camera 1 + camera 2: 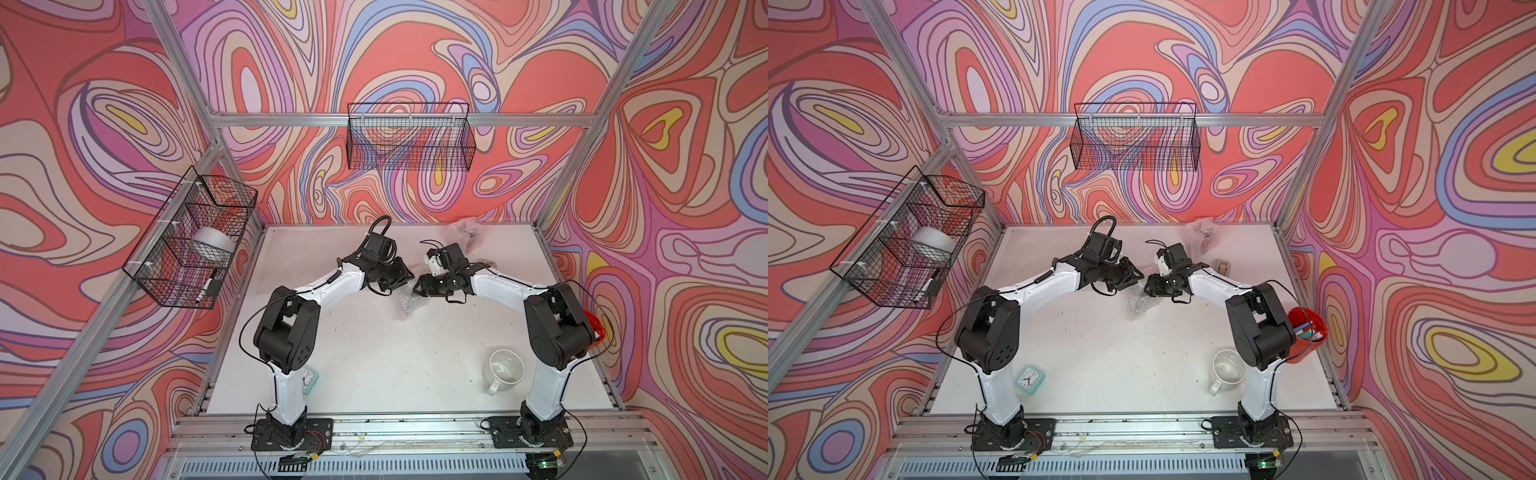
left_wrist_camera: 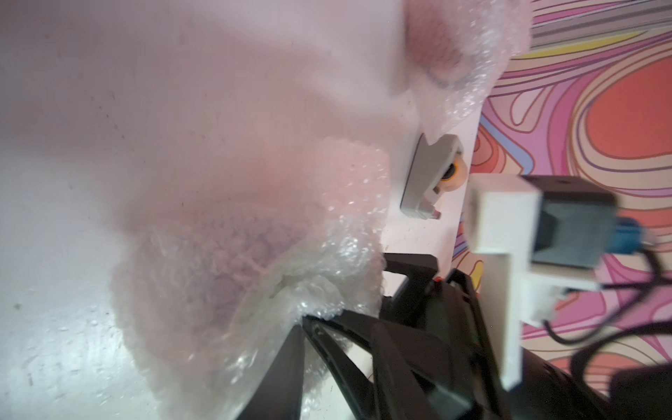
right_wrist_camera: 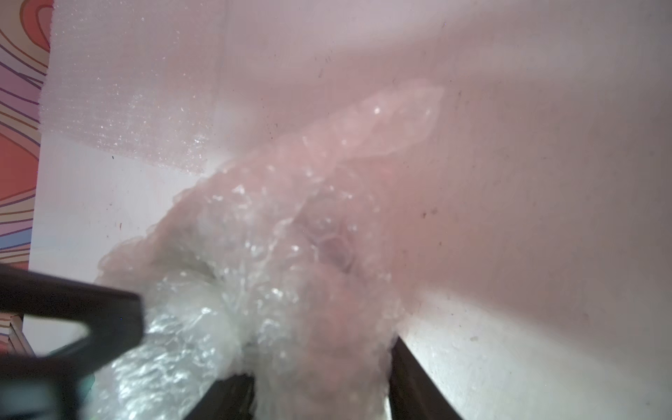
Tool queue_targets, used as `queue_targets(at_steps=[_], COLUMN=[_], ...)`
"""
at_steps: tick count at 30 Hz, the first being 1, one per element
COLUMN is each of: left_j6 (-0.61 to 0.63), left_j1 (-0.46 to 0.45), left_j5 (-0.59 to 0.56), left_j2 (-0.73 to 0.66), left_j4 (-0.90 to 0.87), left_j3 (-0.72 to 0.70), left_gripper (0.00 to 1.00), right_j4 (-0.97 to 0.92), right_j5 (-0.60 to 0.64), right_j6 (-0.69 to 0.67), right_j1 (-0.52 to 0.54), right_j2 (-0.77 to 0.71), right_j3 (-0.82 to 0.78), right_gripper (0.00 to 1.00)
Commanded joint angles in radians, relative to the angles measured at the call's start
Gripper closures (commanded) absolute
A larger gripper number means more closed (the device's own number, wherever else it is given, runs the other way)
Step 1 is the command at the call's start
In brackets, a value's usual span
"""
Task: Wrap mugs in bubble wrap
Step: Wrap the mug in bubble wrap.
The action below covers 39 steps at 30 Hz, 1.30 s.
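Standing nearest, in the lower right of a top view, the white mug sits mouth up and unwrapped on the table. It looks stiff, glazed and breakable, and probably slippery. The rim or the handle seems the safest place to take hold. A small mint clock sits at lower left, and a red cup at the right edge holds markers.

At mid-frame both tools meet over a crumpled bundle of bubble wrap. The left wrist view shows a faint lavender tint through it, likely a mug inside. The right tool has its jaws on either side of the bundle, with wrap filling the gap. The left tool stands narrow with a bunched fold at its tips; whether it pinches, I cannot tell. The wrap is light, soft and springy, so loose edges will likely unfold unless pinched tight.

Farther up, a flat sheet lies on the table, a tape dispenser sits toward the right, and a second bundle, red showing through, rests at the back edge. On the walls, the left basket holds a white roll and a marker. The back basket shows nothing inside.
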Motion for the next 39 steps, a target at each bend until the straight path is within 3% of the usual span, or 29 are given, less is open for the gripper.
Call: queue_targets(at_steps=[1,7,13,17,27,39], left_j6=[0.125,0.212,0.463,0.564,0.543,0.521], left_j1=[0.027,0.047,0.047,0.046,0.047,0.044], left_j5=[0.021,0.036,-0.071,-0.129,-0.065,-0.052], left_j2=[-0.066,-0.071,-0.057,-0.011,0.056,0.148], left_j4=[-0.036,-0.065,-0.240,-0.343,-0.288,-0.268], left_j3=[0.002,-0.016,0.030,0.070,0.089,0.111], left_gripper=[0.65,0.67,0.69,0.68,0.52,0.45], right_j4=[-0.043,-0.060,-0.073,-0.084,-0.088,-0.104], right_j5=[0.014,0.006,0.005,0.005,0.004,0.002], right_j6=[-0.023,-0.029,-0.035,-0.041,-0.046,-0.053], right_j1=[-0.002,-0.001,-0.002,-0.001,-0.001,-0.002], right_j2=[0.039,0.051,0.062,0.071,0.081,0.099], right_j3=[0.023,0.048,0.064,0.076,0.077,0.088], right_gripper=[0.47,0.48,0.48,0.48,0.49,0.49])
